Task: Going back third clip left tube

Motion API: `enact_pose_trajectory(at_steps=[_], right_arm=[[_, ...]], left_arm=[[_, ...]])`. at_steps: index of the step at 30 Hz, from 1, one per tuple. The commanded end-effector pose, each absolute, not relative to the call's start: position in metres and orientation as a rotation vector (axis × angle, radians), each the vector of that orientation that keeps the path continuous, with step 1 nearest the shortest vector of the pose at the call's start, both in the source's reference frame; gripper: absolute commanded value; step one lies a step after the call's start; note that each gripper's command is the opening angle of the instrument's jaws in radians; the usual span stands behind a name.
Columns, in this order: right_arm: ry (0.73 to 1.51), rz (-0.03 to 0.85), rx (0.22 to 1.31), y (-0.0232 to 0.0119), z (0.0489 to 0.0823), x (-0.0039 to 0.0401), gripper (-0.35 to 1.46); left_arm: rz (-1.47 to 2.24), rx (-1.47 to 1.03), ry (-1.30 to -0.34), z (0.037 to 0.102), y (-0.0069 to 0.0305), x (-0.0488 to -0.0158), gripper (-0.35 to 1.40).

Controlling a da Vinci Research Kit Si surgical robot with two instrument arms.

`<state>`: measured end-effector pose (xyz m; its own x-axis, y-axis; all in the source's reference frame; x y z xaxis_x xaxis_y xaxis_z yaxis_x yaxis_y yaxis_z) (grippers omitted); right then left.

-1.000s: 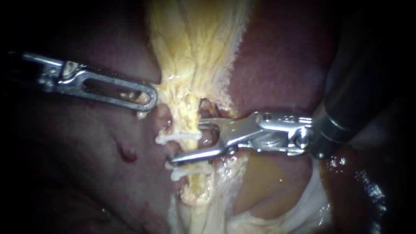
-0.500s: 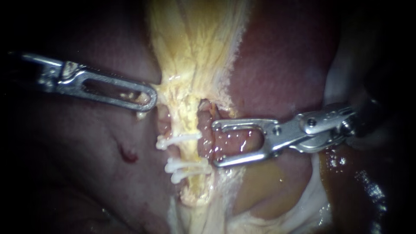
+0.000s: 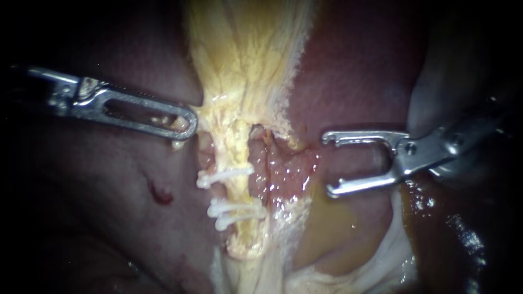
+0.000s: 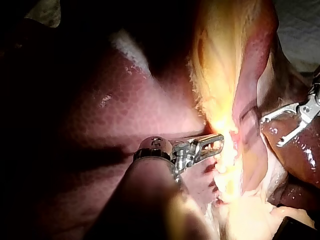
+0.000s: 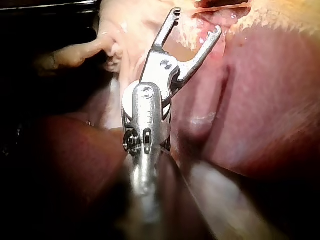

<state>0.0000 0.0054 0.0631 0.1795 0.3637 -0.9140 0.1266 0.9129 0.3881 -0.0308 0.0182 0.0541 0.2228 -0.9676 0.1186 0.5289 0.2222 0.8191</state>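
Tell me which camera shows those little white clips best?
The endoscope view: the white clips cross the yellow tissue in plain sight, one above, two close together below. In the left wrist view glare washes them out; in the right wrist view I cannot find them.

Endoscope view: light centred on yellow tissue (image 3: 245, 65), v. dim twd edges; wet glare specks on red tissue (image 3: 289, 171). Left wrist view: tissue ahead of left instrument (image 4: 215, 144) blown out, deep shadow elsewhere.
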Motion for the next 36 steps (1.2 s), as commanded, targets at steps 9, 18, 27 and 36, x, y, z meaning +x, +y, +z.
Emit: enact_pose_trajectory(at_steps=[9, 18, 27, 36], right_arm=[[1.378, 0.163, 0.420, 0.0056, 0.0624, -0.0009, 0.50], [1.372, 0.161, 0.421, 0.0055, 0.0623, -0.0009, 0.50], [1.372, 0.161, 0.420, 0.0054, 0.0622, -0.0009, 0.50], [1.371, 0.162, 0.420, 0.0053, 0.0621, -0.0008, 0.50]], left_arm=[[-1.175, 0.732, -0.735, 0.0544, 0.0180, -0.0313, -0.35], [-1.171, 0.728, -0.739, 0.0570, 0.0166, -0.0341, -0.35], [-1.159, 0.729, -0.743, 0.0609, 0.0169, -0.0361, -0.35], [-1.152, 0.727, -0.732, 0.0629, 0.0171, -0.0369, -0.35]])
